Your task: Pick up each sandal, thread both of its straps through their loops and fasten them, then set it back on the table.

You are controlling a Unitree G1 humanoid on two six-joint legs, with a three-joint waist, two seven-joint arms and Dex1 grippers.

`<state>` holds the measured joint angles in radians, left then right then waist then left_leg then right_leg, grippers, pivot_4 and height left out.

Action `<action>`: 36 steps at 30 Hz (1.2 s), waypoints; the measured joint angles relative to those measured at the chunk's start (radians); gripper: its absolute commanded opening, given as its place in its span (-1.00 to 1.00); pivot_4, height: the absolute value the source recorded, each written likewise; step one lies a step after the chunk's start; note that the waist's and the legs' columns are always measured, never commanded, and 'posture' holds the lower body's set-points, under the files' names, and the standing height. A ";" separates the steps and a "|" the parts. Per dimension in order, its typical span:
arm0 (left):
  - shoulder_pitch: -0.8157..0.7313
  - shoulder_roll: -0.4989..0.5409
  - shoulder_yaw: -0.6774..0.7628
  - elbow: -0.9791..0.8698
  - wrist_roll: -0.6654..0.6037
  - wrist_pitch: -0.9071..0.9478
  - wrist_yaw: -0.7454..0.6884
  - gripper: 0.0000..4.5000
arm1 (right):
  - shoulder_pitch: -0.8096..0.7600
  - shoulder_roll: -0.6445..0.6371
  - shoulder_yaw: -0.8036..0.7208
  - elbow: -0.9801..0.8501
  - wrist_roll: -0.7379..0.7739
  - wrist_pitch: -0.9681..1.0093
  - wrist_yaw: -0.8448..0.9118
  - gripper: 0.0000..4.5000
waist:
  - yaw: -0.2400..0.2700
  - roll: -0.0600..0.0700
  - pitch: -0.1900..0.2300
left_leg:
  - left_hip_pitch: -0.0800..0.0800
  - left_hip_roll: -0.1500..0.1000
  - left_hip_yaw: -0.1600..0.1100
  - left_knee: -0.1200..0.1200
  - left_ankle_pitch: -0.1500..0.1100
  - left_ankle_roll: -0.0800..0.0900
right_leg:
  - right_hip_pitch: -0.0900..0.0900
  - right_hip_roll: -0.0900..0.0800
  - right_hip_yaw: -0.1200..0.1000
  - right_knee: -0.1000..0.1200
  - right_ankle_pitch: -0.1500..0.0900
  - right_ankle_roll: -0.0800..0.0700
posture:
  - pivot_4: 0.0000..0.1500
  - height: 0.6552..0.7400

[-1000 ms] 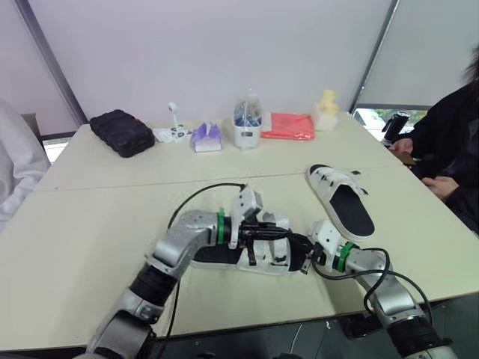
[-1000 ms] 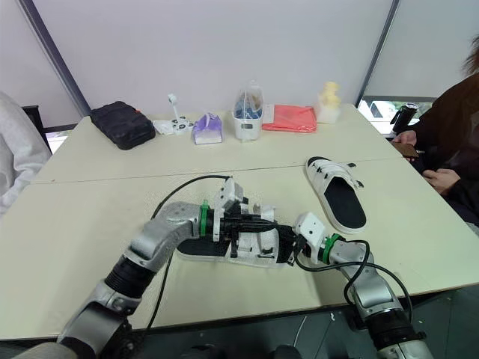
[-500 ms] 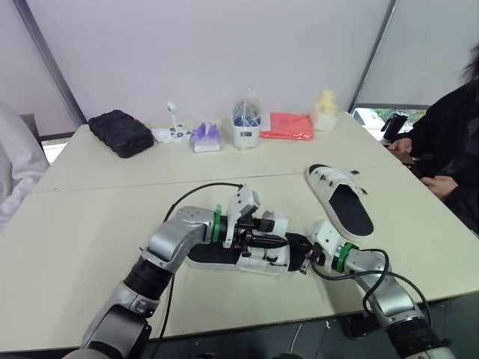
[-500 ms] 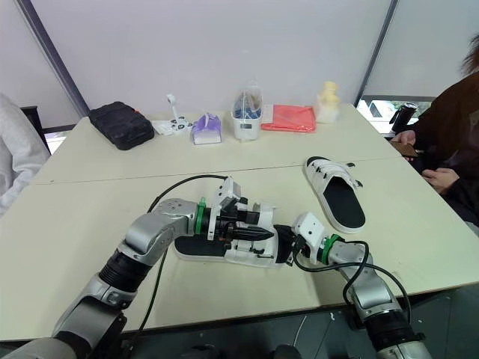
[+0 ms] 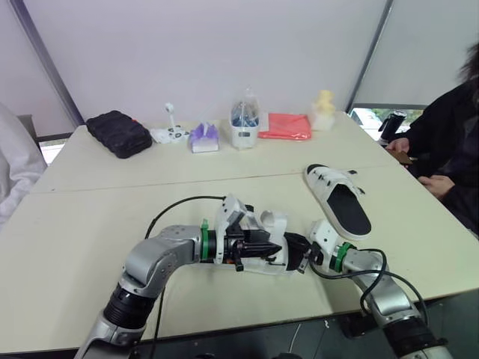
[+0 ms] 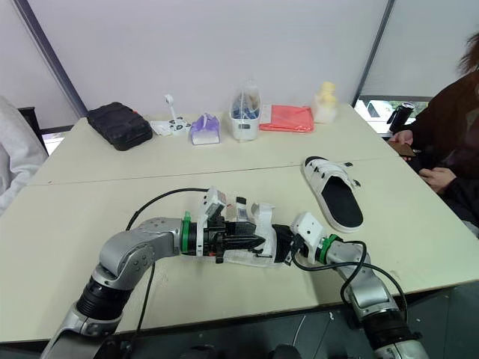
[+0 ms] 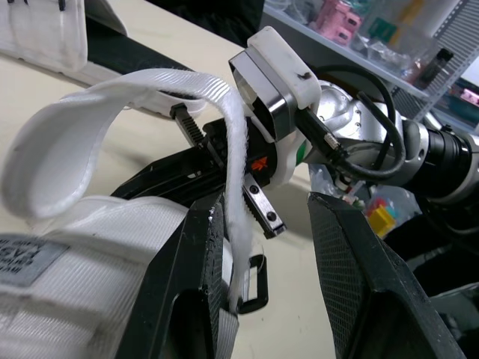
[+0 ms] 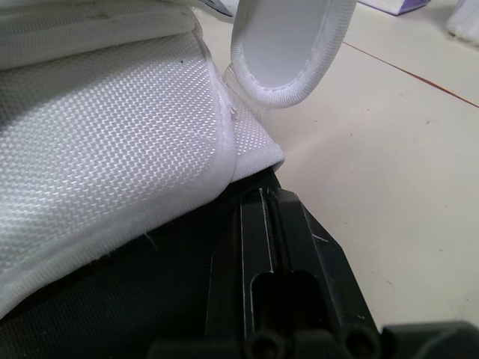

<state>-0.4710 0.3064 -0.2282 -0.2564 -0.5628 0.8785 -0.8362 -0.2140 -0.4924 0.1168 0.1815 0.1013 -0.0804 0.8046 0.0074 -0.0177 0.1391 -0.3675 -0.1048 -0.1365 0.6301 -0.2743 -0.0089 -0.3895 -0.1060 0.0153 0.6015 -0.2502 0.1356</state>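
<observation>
- left jaws are spread, with the loose strap [image 7: 112, 97] hanging beside one finger [image 7: 191, 299], seemingly placed to catch it for the loop [image 7: 254, 280].
- right jaws pinch the sandal [image 5: 273, 223] at its end, likely to steady it.
- the sandal sits near the counter's [image 5: 90, 224] front edge, the second sandal [image 5: 340, 206] toward the right edge.

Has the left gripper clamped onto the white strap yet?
No: the left gripper stands partly open, and the white strap hangs loose in the gap, close beside one jaw.
</observation>
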 measured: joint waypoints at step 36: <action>-0.110 0.003 -0.090 0.132 0.055 -0.025 -0.037 0.61 | 0.005 0.004 0.000 -0.001 0.000 -0.001 -0.012 -1.00 | 0.001 0.000 0.000 | 0.001 0.000 0.000 0.000 0.000 0.000 | 0.001 0.000 0.000 0.000 0.000 0.000 | 1.00 1.00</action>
<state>-0.5806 0.3089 -0.3183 -0.1240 -0.5079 0.8538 -0.8728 -0.2089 -0.4889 0.1169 0.1804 0.1013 -0.0811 0.7921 0.0080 -0.0178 0.1389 -0.3662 -0.1045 -0.1364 0.6302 -0.2742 -0.0090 -0.3887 -0.1055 0.0156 0.6016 -0.2501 0.1355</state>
